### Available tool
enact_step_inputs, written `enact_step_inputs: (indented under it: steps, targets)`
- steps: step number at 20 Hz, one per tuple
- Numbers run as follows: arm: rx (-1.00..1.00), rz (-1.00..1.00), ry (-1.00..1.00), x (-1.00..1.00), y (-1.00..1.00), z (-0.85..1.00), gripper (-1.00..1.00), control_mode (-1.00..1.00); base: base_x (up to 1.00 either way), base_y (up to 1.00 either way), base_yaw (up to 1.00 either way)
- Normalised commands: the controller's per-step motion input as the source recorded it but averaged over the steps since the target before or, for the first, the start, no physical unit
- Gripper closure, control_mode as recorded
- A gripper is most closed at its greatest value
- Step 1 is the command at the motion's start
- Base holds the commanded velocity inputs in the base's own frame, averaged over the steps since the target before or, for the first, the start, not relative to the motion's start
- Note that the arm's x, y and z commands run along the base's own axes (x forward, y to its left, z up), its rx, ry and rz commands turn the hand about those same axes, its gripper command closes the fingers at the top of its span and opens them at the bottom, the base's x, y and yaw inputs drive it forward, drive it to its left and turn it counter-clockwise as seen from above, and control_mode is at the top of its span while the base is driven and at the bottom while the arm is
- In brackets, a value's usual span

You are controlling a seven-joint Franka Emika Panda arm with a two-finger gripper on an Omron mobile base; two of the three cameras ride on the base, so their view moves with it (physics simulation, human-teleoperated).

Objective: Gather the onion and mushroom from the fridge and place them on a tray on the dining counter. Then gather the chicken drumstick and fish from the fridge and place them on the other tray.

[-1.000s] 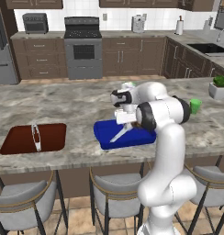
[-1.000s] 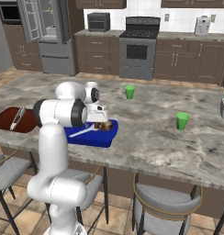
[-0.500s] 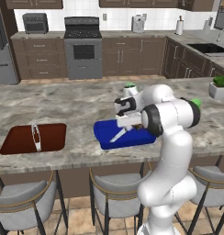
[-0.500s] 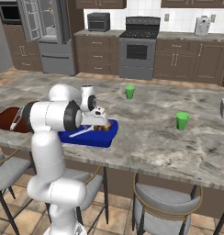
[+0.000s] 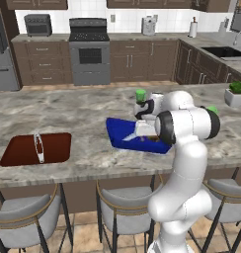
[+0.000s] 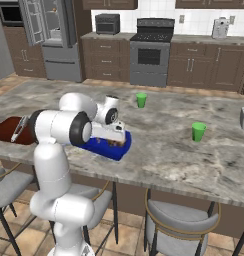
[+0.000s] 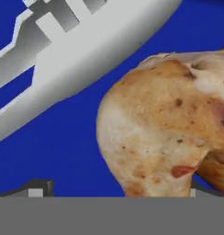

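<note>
On the dining counter [image 5: 83, 111] [image 6: 174, 150] lies the bright blue tray [image 5: 120, 133] [image 6: 101, 148] [image 7: 63, 151]. In it are the golden-brown chicken drumstick [image 7: 164, 133] [image 6: 115, 143] and a slim silvery utensil [image 7: 81, 59]. My gripper [image 7: 116, 193] [image 5: 147, 129] [image 6: 116, 136] hangs low over the tray's right end, open, its fingertips [image 7: 40, 187] wide apart on either side of the drumstick's near end. To the left lies the dark red-brown other tray [image 5: 56, 148] [image 6: 4, 127] with a slim silvery thing [image 5: 38, 147] on it. The fridge [image 6: 49, 35] stands at the back. The onion and mushroom are out of view.
Two green cups [image 6: 141, 99] [image 6: 198, 131] stand on the counter behind and to the right of the blue tray. A potted plant [image 5: 236, 94] sits at the counter's right end. Stools [image 5: 125, 210] line the near side.
My hand has shifted right and dropped lower onto the blue tray's right end, and the elbow has swung right. The blue tray now sits askew; the other tray stays where it was.
</note>
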Motion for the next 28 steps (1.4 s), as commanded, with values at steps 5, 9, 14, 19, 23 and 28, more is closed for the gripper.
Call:
enact_step_inputs:
  steps: [5,9,14,19,23,28]
  targets:
    - [0.18,-0.13,0.12,0.00,-0.55,0.01,-1.00,-1.00,0.00,0.00,0.00]
    - [0.04,-0.05,0.00,-0.02,-0.11,0.35,-1.00,-1.00,0.00,0.00,0.00]
    - [0.00,-0.03,-0.03,0.00,0.02,0.70,-1.00,-1.00,0.00,0.00,0.00]
    - [0.00,-0.06,-0.03,-0.12,0.02,0.77,-1.00,-1.00,0.00,0.00,0.00]
    - [0.00,-0.05,-0.09,-0.58,0.18,0.82,-1.00,-1.00,0.00,0.00,0.00]
    - [-0.04,-0.03,-0.18,-0.85,0.40,0.69,-1.00,-1.00,0.00,0.00,0.00]
